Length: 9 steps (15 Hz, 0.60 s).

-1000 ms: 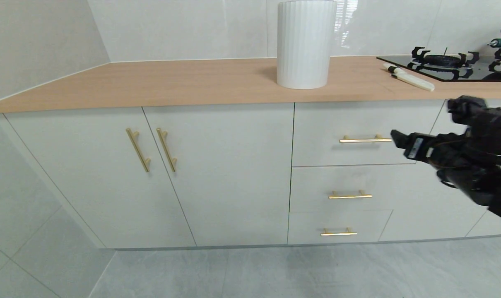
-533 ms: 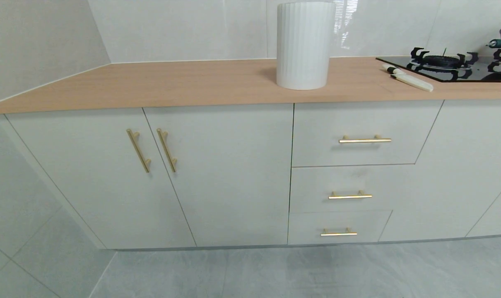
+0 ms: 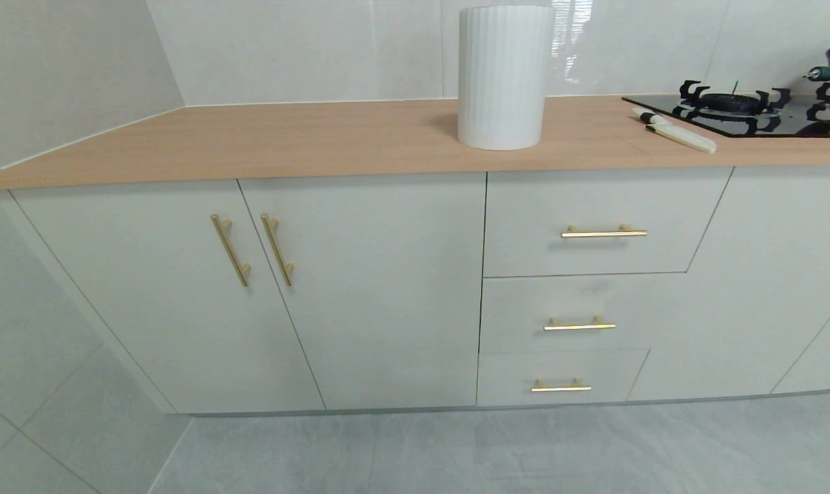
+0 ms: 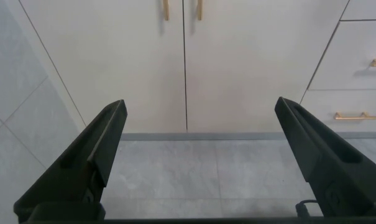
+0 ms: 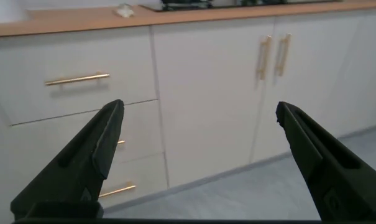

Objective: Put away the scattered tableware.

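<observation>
While left gripper (image 4: 199, 106) and right gripper (image 5: 199, 106) hang spread wide and empty before cabinets (image 3: 387, 288), knife (image 3: 676, 132) lies on counter (image 3: 319, 137) beside hob (image 3: 737, 110); likely best: raise right arm, jaws square across handle.

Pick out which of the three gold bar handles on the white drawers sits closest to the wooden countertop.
The top drawer's gold bar handle: it lies just under the wooden countertop, with the middle handle and the bottom handle stacked below it.
</observation>
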{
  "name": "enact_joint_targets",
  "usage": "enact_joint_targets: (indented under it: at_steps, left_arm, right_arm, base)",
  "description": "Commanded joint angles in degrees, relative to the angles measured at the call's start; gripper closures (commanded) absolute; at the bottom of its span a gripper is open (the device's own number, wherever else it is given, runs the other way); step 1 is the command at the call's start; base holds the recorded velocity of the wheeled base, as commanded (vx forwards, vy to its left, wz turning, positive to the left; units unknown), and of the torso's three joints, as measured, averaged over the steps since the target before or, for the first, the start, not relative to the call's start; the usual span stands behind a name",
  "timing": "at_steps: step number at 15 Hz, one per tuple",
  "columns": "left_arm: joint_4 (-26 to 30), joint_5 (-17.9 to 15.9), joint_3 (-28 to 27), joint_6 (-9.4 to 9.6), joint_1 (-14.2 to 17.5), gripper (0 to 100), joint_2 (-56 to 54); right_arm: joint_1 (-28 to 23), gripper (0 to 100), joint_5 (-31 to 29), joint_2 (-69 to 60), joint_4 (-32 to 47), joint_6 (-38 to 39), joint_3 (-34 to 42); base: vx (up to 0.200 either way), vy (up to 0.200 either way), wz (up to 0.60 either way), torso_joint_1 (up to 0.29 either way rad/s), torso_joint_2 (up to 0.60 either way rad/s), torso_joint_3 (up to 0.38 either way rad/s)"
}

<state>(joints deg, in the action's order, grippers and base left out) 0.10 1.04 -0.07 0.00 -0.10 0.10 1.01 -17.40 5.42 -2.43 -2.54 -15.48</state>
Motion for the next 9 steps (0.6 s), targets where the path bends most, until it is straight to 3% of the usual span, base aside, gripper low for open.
enact_joint_targets:
  at_steps: [1, 3, 4, 9]
  left_arm:
    - [0.0, 0.0, 0.0, 0.00, 0.0, 0, 0.0]
    - [0.0, 0.0, 0.0, 0.00, 0.0, 0, 0.0]
    - [0.0, 0.0, 0.0, 0.00, 0.0, 0, 0.1]
    - [0.0, 0.0, 0.0, 0.00, 0.0, 0, 0.0]
  right_arm:
    - [-1.0, 0, 4.1, -5.4, -3.9, 1.1, 10.6]
    - [-1.0, 0, 11.6, -5.4, -4.6, 0.7, 15.5]
    - [-1.0, 0, 14.0, -5.4, 1.4, 2.1, 15.5]
    - [-1.0, 0, 16.4, -5.4, 2.1, 3.4, 15.5]
  base:
    - [0.000, 0.000, 0.00, 0.000, 0.00, 0.000]
    - [0.000, 0.000, 0.00, 0.000, 0.00, 0.000]
    - [0.000, 0.000, 0.00, 0.000, 0.00, 0.000]
    - [0.000, 0.000, 0.00, 0.000, 0.00, 0.000]
